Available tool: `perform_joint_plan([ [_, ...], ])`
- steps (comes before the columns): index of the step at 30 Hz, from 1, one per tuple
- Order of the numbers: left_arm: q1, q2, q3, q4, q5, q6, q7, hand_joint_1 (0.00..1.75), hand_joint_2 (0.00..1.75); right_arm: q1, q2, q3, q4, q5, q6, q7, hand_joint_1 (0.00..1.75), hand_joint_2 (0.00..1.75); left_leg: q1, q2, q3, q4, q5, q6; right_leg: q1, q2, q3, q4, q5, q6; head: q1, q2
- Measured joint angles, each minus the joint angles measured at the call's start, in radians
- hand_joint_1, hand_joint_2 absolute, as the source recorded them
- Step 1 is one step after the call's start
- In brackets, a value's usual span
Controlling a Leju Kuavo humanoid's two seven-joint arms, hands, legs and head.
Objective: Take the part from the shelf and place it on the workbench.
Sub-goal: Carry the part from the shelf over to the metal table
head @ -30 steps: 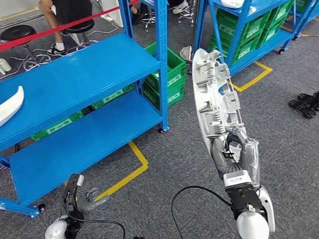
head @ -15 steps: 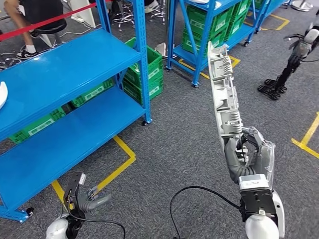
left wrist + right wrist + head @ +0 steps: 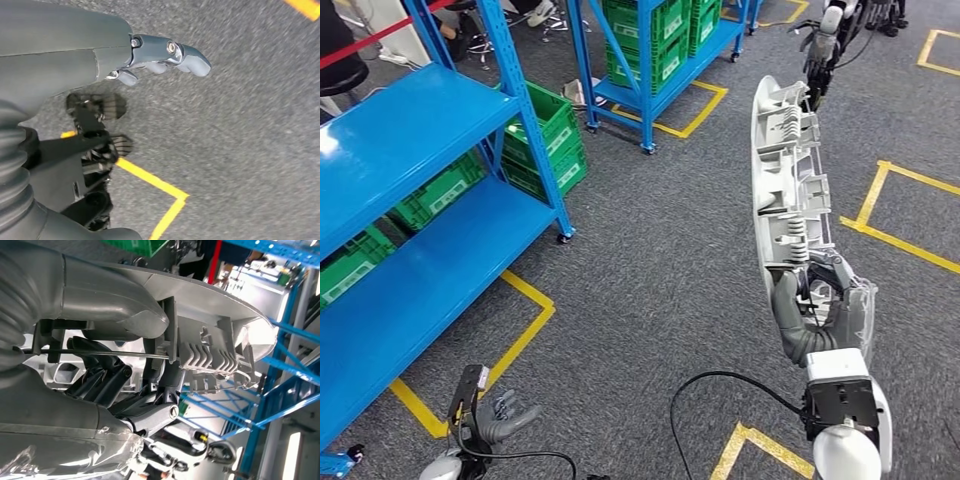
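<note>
Right hand [image 3: 818, 305]: fingers wrapped around the lower end of the part [image 3: 782, 175], thumb on one side, darker fingers on the other. Firm hold. In the right wrist view the right hand [image 3: 113, 385] has its dark fingers [image 3: 102, 380] hooked in among the ribs of the part [image 3: 211, 315], with the thumb lying along its smooth outer shell.

Part: long, light grey moulded plastic piece, curved shell on one face, ribs and clips on the other. Held nearly upright, ribbed face toward the head camera, top end leaning slightly toward the robot's left. It is in the air above the grey carpet floor [image 3: 660, 260], touching nothing but the hand.

Left hand [image 3: 501, 415]: low at the robot's side, holding nothing, fingers loosely apart and slightly curled. In the left wrist view the left hand [image 3: 151, 55] shows its fingers [image 3: 188, 52] extended over the carpet, nothing between them.

Surroundings: blue shelf rack [image 3: 418, 190] to the robot's left, well apart from the part. Green crates [image 3: 543, 135] sit under and behind it. A second blue rack [image 3: 652, 50] with green crates stands farther back. Yellow tape lines [image 3: 516, 340] mark the floor. A black cable [image 3: 712, 390] loops from the right wrist. Another robot's arm [image 3: 826, 40] shows at the far edge, beyond the top of the part.
</note>
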State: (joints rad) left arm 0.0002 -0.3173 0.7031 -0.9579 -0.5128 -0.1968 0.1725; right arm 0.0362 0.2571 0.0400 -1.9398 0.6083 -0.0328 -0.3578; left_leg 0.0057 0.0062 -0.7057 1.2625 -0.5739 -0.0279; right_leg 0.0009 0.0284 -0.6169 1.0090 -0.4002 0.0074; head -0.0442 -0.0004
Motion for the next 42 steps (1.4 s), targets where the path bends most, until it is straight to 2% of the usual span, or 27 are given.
perform_joint_plan([
  [1, -0.002, -0.001, 0.004, 0.002, -0.005, -0.003, 0.001, 0.0, 1.75, 0.0, 0.0, 0.0, 0.0, -0.002, 0.0, 0.001, 1.75, 1.75, -0.002, -0.003, 0.011, 0.008, 0.012, 0.004, 0.001, 0.013, -0.016, 0.0, 0.013, 0.0, 0.0, 0.0],
  [2, -0.005, -0.001, 0.008, 0.004, -0.009, -0.007, 0.001, 0.0, 1.75, 0.0, 0.0, 0.0, 0.0, -0.004, 0.001, 0.002, 1.75, 1.75, -0.004, -0.008, 0.04, -0.022, 0.037, 0.01, 0.001, 0.025, -0.031, 0.0, 0.025, 0.002, 0.0, 0.0],
  [4, -0.011, -0.002, 0.016, 0.006, -0.016, -0.013, 0.002, 0.0, 1.75, 0.0, 0.0, 0.0, -0.001, -0.008, 0.002, 0.004, 1.75, 1.75, -0.006, -0.041, 0.133, -0.146, 0.073, 0.021, 0.001, 0.048, -0.057, 0.001, 0.049, 0.008, 0.0, 0.0],
  [5, -0.014, -0.002, 0.02, 0.007, -0.02, -0.016, 0.003, 0.0, 1.75, 0.0, 0.0, 0.0, -0.002, -0.011, 0.003, 0.005, 1.75, 1.75, -0.005, -0.061, 0.174, -0.208, 0.075, 0.023, 0.001, 0.058, -0.067, 0.001, 0.061, 0.012, 0.0, 0.0],
  [7, -0.019, -0.004, 0.028, 0.01, -0.029, -0.023, 0.003, 0.0, 1.75, 0.0, 0.0, 0.0, -0.003, -0.018, 0.006, 0.007, 1.75, 1.75, -0.006, -0.081, 0.21, -0.273, 0.067, 0.025, 0.0, 0.075, -0.079, -0.005, 0.086, 0.024, -0.001, 0.0],
  [9, -0.018, -0.007, 0.037, 0.01, -0.039, -0.039, -0.001, 0.0, 1.75, 0.001, 0.0, -0.002, -0.004, -0.021, 0.004, 0.012, 1.75, 1.75, -0.005, -0.063, 0.2, -0.279, 0.082, 0.03, -0.001, 0.079, -0.087, -0.013, 0.102, 0.035, -0.003, 0.0],
  [10, -0.012, -0.008, 0.035, 0.002, -0.035, -0.05, 0.001, 0.0, 1.75, 0.001, 0.0, -0.003, -0.005, -0.021, -0.002, 0.017, 1.75, 1.75, -0.005, -0.051, 0.193, -0.28, 0.09, 0.035, 0.0, 0.063, -0.096, -0.002, 0.087, 0.04, 0.0, 0.0],
  [12, 0.035, -0.01, -0.003, -0.064, 0.022, -0.05, 0.047, 0.0, 1.75, 0.002, 0.0, -0.01, -0.006, -0.019, -0.013, 0.026, 1.75, 1.75, -0.004, -0.023, 0.179, -0.282, 0.104, 0.045, 0.002, 0.011, -0.129, 0.088, 0.005, 0.048, 0.007, 0.0],
  [14, 0.116, -0.01, -0.09, -0.172, 0.119, -0.02, 0.136, 0.0, 1.75, 0.007, 0.0, -0.024, -0.011, -0.022, -0.011, 0.027, 1.75, 1.75, -0.007, 0.008, 0.164, -0.282, 0.115, 0.049, -0.002, -0.018, -0.163, 0.232, -0.078, 0.056, 0.01, 0.0],
  [15, 0.152, -0.012, -0.14, -0.22, 0.153, -0.006, 0.169, 0.0, 1.75, 0.009, 0.0, -0.032, -0.013, -0.024, -0.006, 0.027, 1.75, 1.75, -0.009, 0.023, 0.156, -0.281, 0.122, 0.05, -0.004, -0.022, -0.167, 0.281, -0.091, 0.058, 0.01, 0.0],
  [16, 0.18, -0.014, -0.184, -0.256, 0.169, 0.0, 0.187, 0.0, 1.75, 0.011, 0.0, -0.039, -0.016, -0.025, -0.003, 0.025, 1.75, 1.75, -0.01, 0.035, 0.148, -0.281, 0.128, 0.05, -0.006, -0.024, -0.156, 0.296, -0.084, 0.059, 0.01, 0.0],
  [17, 0.2, -0.016, -0.219, -0.284, 0.175, 0.002, 0.195, 0.0, 1.75, 0.012, 0.0, -0.045, -0.018, -0.025, 0.001, 0.024, 1.75, 1.75, -0.011, 0.046, 0.139, -0.281, 0.135, 0.048, -0.006, -0.028, -0.124, 0.273, -0.066, 0.059, 0.01, 0.0],
  [18, 0.213, -0.019, -0.245, -0.306, 0.173, 0.002, 0.194, 0.0, 1.75, 0.013, 0.0, -0.048, -0.02, -0.025, 0.002, 0.023, 1.75, 1.75, -0.011, 0.056, 0.131, -0.281, 0.141, 0.046, -0.005, -0.038, -0.075, 0.216, -0.046, 0.057, 0.011, 0.0],
  [20, 0.224, -0.022, -0.269, -0.333, 0.151, -0.006, 0.179, 0.0, 1.75, 0.014, 0.0, -0.051, -0.026, -0.028, 0.003, 0.019, 1.75, 1.75, -0.014, 0.074, 0.121, -0.28, 0.15, 0.038, 0.004, -0.078, 0.034, 0.07, -0.045, 0.048, 0.01, 0.0],
  [21, 0.224, -0.023, -0.272, -0.336, 0.133, -0.014, 0.165, 0.0, 1.75, 0.014, 0.0, -0.051, -0.028, -0.029, 0.003, 0.018, 1.75, 1.75, -0.014, 0.083, 0.12, -0.279, 0.155, 0.033, 0.009, -0.092, 0.066, 0.021, -0.052, 0.041, 0.01, 0.0],
  [22, 0.222, -0.023, -0.272, -0.334, 0.111, -0.023, 0.15, 0.0, 1.75, 0.014, 0.0, -0.051, -0.029, -0.031, 0.003, 0.016, 1.75, 1.75, -0.015, 0.093, 0.119, -0.279, 0.158, 0.028, 0.014, -0.096, 0.077, -0.004, -0.061, 0.034, 0.012, 0.0],
  [24, 0.216, -0.022, -0.268, -0.326, 0.072, -0.04, 0.123, 0.0, 1.75, 0.015, 0.0, -0.052, -0.031, -0.033, 0.001, 0.016, 1.75, 1.75, -0.012, 0.109, 0.119, -0.279, 0.161, 0.017, 0.015, -0.072, 0.069, -0.016, -0.053, 0.017, 0.016, 0.0],
  [26, 0.209, -0.02, -0.261, -0.319, 0.045, -0.053, 0.107, 0.0, 1.75, 0.015, 0.001, -0.053, -0.035, -0.033, -0.001, 0.015, 1.75, 1.75, -0.008, 0.076, 0.106, -0.249, 0.135, 0.006, 0.01, -0.048, 0.067, -0.025, -0.043, 0.002, 0.016, 0.0],
  [28, 0.206, -0.018, -0.252, -0.313, 0.032, -0.061, 0.103, 0.0, 1.75, 0.015, 0.001, -0.054, -0.038, -0.034, -0.001, 0.014, 1.75, 1.75, -0.005, 0.02, 0.059, -0.142, 0.074, -0.002, 0.007, -0.026, 0.065, -0.029, -0.036, -0.005, 0.012, 0.0],
  [30, 0.205, -0.017, -0.242, -0.306, 0.024, -0.065, 0.102, 0.0, 1.75, 0.016, 0.001, -0.056, -0.038, -0.034, 0.0, 0.015, 1.75, 1.75, -0.005, 0.001, 0.004, -0.026, 0.034, -0.006, 0.007, -0.002, 0.061, -0.028, -0.034, -0.007, 0.009, 0.0],
  [31, 0.204, -0.017, -0.238, -0.303, 0.022, -0.066, 0.102, 0.0, 1.75, 0.016, 0.001, -0.058, -0.038, -0.034, 0.0, 0.015, 1.75, 1.75, -0.004, -0.001, -0.006, -0.007, 0.042, -0.008, 0.006, 0.012, 0.061, -0.028, -0.034, -0.006, 0.008, 0.0],
  [33, 0.202, -0.017, -0.232, -0.299, 0.018, -0.068, 0.102, 0.0, 1.75, 0.016, 0.001, -0.059, -0.038, -0.034, 0.0, 0.015, 1.75, 1.75, 0.0, -0.006, 0.026, -0.077, 0.106, -0.011, 0.004, 0.039, 0.064, -0.027, -0.037, -0.002, 0.009, 0.0],
  [35, 0.199, -0.016, -0.229, -0.297, 0.014, -0.072, 0.102, 0.0, 1.75, 0.016, 0.001, -0.059, -0.038, -0.034, 0.0, 0.015, 1.75, 1.75, 0.009, -0.038, 0.091, -0.198, 0.156, -0.016, 0.002, 0.065, 0.063, -0.025, -0.044, 0.007, 0.008, 0.0],
  [37, 0.197, -0.017, -0.228, -0.296, 0.01, -0.081, 0.102, 0.0, 1.75, 0.016, 0.002, -0.06, -0.038, -0.033, -0.001, 0.014, 1.75, 1.75, 0.015, -0.065, 0.128, -0.265, 0.147, -0.009, 0.001, 0.088, 0.057, -0.016, -0.049, 0.019, 0.008, 0.0],
  [39, 0.196, -0.017, -0.227, -0.296, 0.006, -0.087, 0.105, 0.0, 1.75, 0.017, 0.002, -0.061, -0.038, -0.032, -0.001, 0.013, 1.75, 1.75, 0.015, -0.056, 0.135, -0.276, 0.128, 0.009, -0.001, 0.099, 0.052, -0.006, -0.052, 0.027, 0.008, 0.0],
  [41, 0.196, -0.018, -0.227, -0.296, 0.005, -0.09, 0.107, 0.0, 1.75, 0.017, 0.002, -0.063, -0.039, -0.031, -0.001, 0.013, 1.75, 1.75, 0.012, -0.04, 0.148, -0.276, 0.117, 0.027, 0.001, 0.057, 0.028, 0.037, -0.063, 0.035, 0.013, 0.0],
  [42, 0.196, -0.018, -0.226, -0.296, 0.005, -0.091, 0.108, 0.0, 1.75, 0.017, 0.002, -0.063, -0.04, -0.031, 0.0, 0.012, 1.75, 1.75, 0.01, -0.031, 0.158, -0.276, 0.11, 0.033, 0.002, 0.026, -0.003, 0.09, -0.075, 0.039, 0.016, 0.0],
])
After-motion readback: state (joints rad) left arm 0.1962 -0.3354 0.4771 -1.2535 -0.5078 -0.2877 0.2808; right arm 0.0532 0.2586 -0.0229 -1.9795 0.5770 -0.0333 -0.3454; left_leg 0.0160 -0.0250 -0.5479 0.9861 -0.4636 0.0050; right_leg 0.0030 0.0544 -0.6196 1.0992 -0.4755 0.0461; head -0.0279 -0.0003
